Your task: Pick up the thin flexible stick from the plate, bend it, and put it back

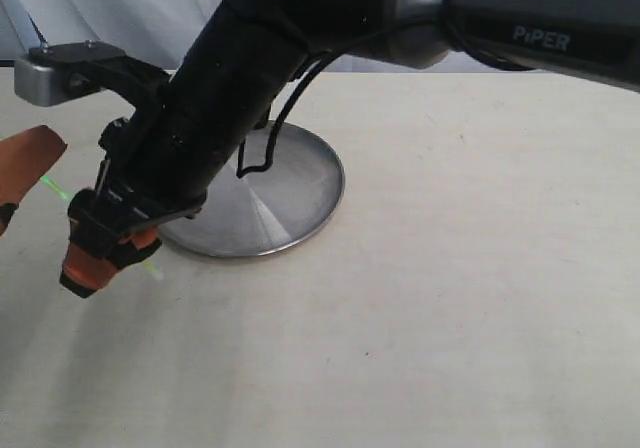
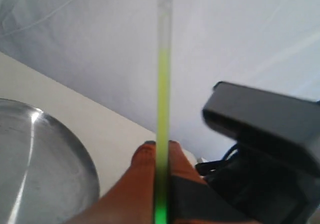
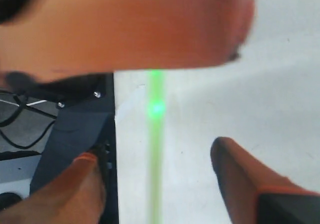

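Observation:
The thin yellow-green stick is off the plate and up in the air, its pale end pointing away from my left gripper, which is shut on it between orange fingers. At the far left of the exterior view, short green stretches of the stick show between my left gripper and my right gripper. My right gripper is open, and the blurred stick runs between its spread fingers without touching them. The shiny metal plate lies bare on the table, beside the grippers.
My black right arm reaches across the plate from the upper right, with a loose cable hanging over it. A grey camera block juts from its wrist. The pale tabletop extends right; a white cloth hangs behind.

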